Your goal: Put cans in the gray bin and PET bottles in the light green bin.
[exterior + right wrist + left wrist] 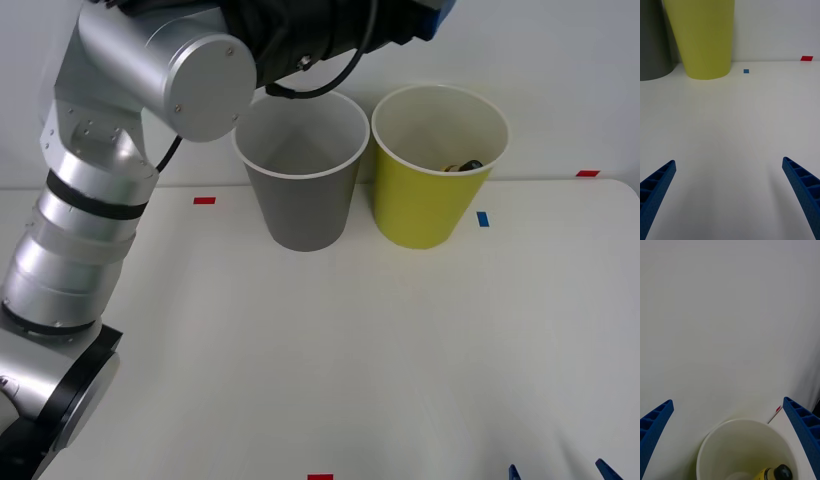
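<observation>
The gray bin (300, 190) and the light green bin (432, 180) stand side by side at the table's far edge. A PET bottle (462, 165) with a yellow label and black cap lies inside the light green bin, also seen in the left wrist view as the bottle (771, 474) under the bin's white rim (711, 437). My left gripper (728, 400) hangs open above that bin, holding nothing. Near the front right table edge my right gripper (729, 160) rests open and empty, facing the light green bin (705, 37) and the gray bin (653, 41). Cans are out of view.
The left arm (90, 230) rises along the table's left side and arches over the gray bin. Small red tape marks (204, 200) and a blue mark (483, 218) dot the white table (320, 360). A white wall stands close behind the bins.
</observation>
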